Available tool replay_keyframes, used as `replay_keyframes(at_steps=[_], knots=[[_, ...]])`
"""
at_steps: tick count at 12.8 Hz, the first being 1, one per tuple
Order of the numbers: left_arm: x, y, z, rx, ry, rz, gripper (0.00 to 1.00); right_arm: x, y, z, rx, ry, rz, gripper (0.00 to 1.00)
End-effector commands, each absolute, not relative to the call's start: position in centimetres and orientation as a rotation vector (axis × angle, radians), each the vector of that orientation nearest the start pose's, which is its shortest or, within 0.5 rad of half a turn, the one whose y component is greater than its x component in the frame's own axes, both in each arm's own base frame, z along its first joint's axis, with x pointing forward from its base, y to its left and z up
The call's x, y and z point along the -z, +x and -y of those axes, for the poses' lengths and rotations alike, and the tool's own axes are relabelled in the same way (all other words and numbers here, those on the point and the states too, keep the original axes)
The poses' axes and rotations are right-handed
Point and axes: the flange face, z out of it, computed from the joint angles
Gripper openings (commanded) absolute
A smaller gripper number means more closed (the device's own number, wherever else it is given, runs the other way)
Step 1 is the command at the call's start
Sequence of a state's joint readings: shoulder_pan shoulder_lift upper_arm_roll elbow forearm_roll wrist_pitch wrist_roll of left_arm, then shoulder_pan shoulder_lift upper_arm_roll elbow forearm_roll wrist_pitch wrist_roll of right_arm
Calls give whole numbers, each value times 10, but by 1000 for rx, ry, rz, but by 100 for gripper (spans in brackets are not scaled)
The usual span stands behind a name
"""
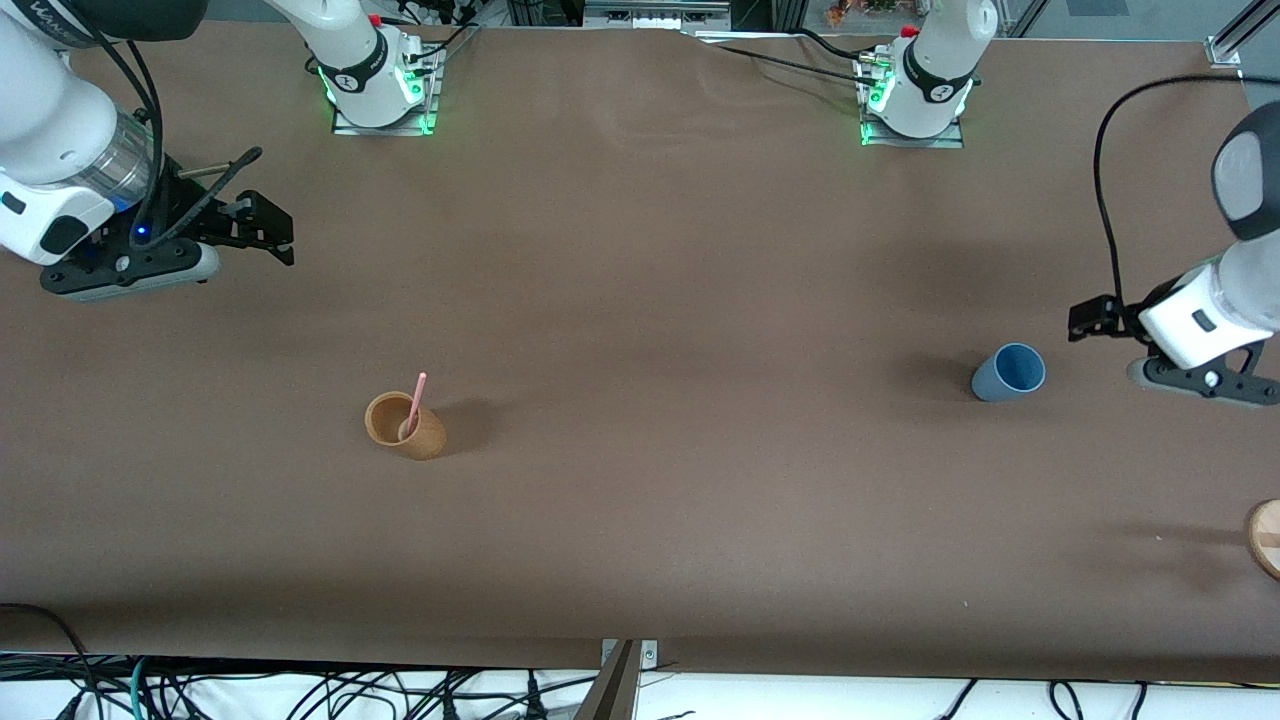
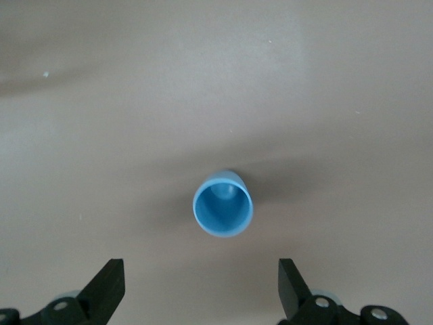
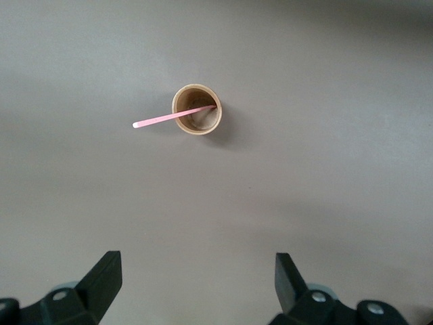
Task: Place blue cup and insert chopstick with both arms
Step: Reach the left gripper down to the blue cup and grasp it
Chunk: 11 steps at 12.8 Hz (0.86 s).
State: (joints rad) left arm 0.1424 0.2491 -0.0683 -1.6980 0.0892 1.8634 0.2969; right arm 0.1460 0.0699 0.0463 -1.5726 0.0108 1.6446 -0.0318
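Observation:
The blue cup (image 1: pixel 1008 373) stands upright on the brown table, toward the left arm's end. It also shows in the left wrist view (image 2: pixel 223 208), seen from above, empty. My left gripper (image 1: pixel 1086 322) hovers beside it, open and empty (image 2: pixel 201 284). The pink chopstick (image 1: pixel 417 398) leans inside an orange-brown cup (image 1: pixel 405 426) toward the right arm's end. The right wrist view shows that cup (image 3: pixel 197 110) and the chopstick (image 3: pixel 169 118) sticking out over its rim. My right gripper (image 1: pixel 272 232) is open and empty (image 3: pixel 196 281), held high, well away from the orange-brown cup.
A round wooden piece (image 1: pixel 1266 538) lies at the table's edge at the left arm's end, nearer the front camera than the blue cup. The arm bases (image 1: pixel 380 90) (image 1: pixel 912 100) stand along the table's back edge. Cables hang below the front edge.

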Motion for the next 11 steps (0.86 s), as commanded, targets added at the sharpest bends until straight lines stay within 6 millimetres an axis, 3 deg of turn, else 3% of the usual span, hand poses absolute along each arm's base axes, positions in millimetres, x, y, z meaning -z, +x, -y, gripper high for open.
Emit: replay_keyframes(at_steps=[1,4,7,10,11], knots=[[-378,605,-73,-21,-3031,-489,100,-594,573,-110,11,-3117,326,100],[-321,584,-68,107,-3008,-557,100,-595,572,-109,11,-3117,326,100],[-275,566,-80,72,-3026,-556,100,-594,573,-108,11,-3117,318,100],[-255,559,-88,24,-3044,-540,100,-594,574,-102,11,-3118,304,100],[-251,560,-88,40,-3047,-533,85,-594,575,-100,11,-3119,299,100]])
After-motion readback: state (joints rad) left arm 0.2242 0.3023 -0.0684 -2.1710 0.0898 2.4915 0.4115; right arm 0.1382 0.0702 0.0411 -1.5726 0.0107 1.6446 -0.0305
